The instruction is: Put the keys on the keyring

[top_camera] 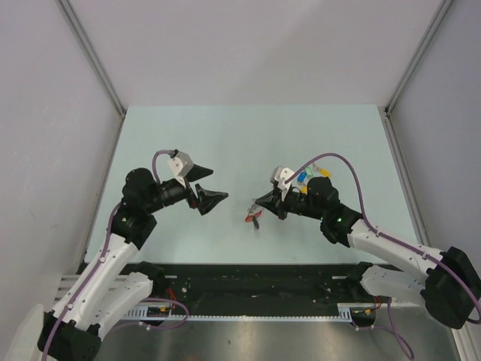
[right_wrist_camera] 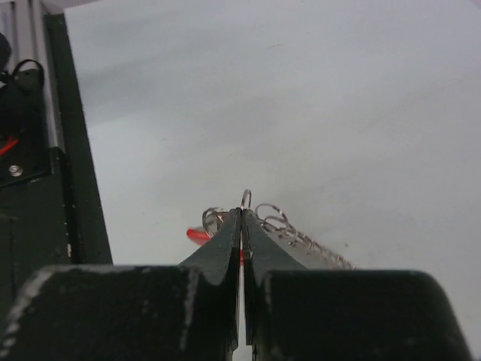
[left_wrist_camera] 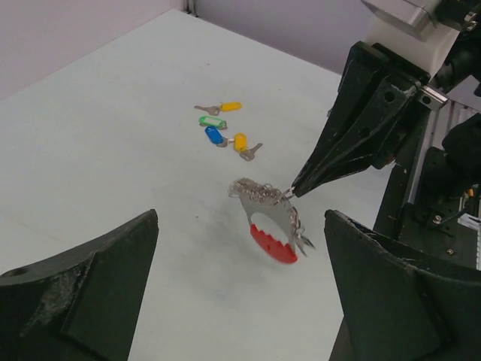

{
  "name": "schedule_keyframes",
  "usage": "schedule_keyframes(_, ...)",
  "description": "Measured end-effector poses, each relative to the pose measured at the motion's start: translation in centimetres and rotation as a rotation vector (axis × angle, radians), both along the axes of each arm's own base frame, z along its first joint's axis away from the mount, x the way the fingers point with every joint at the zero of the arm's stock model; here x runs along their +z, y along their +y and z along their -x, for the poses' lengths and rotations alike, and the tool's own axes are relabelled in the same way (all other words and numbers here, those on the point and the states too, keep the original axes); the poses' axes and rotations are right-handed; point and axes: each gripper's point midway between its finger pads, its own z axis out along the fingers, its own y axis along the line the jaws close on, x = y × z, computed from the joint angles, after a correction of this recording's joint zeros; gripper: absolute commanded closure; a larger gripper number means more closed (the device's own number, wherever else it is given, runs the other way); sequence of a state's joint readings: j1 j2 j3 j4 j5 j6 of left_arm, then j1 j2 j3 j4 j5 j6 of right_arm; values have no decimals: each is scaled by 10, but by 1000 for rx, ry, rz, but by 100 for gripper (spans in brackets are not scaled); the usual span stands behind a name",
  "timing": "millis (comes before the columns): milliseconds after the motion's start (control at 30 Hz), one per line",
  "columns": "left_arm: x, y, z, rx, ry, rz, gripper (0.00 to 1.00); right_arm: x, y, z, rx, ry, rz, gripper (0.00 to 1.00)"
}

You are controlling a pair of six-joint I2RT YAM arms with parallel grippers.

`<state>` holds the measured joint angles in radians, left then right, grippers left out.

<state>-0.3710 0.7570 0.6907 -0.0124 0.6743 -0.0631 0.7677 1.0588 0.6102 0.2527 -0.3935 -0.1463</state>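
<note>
Keyring (left_wrist_camera: 272, 226) comes first, and you have it near the middle of the table (top_camera: 225, 135), between the two arms. Your right claw (left_wrist_camera: 294, 189) is clenched on the silvery chain at its top, with the red loop hanging below; the red end is clear of the table. Your left claw (top_camera: 218, 186) is released and holds nothing; it hovers just beside the keyring, jaws spread wide and facing it.

The keys (left_wrist_camera: 224, 128) lie loose in a small cluster farther back on the table, close to your right wrist and well apart from the left claw. Yellow, green and blue heads show; none looks threaded.

By the look of it you are at the holding stage; the ring is presented, but no key has been picked up. The next move likely calls for the left claw to take the ring as the right claw lets go. Keep the right grip steady until then, since the chain is thin and could slip.
</note>
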Motion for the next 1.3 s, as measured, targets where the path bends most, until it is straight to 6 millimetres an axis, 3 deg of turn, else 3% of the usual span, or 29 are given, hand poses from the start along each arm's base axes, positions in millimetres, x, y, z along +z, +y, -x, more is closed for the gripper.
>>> schedule_keyframes(200, -4, -11, 2, -54, 11, -3, 15, 13, 8, 3, 75, -4, -85, 100)
schedule_keyframes(400, -13, -28, -3, -108, 65, -30, 17, 32, 6, -1, 104, -24, -157, 100)
schedule_keyframes(633, -16, -28, -6, -93, 69, -35, 15, 20, 9, -6, 103, 1, -139, 100)
schedule_keyframes(867, 2, -6, -4, 38, -29, -23, 10, -20, 17, -26, 97, 63, -93, 100)
schedule_keyframes(1000, 15, 18, -7, 175, -125, -22, 9, -40, 26, -38, 108, 100, -68, 100)
schedule_keyframes(1300, 29, 65, -15, 441, -235, -14, 7, -17, 48, -65, 137, 21, -95, 100)
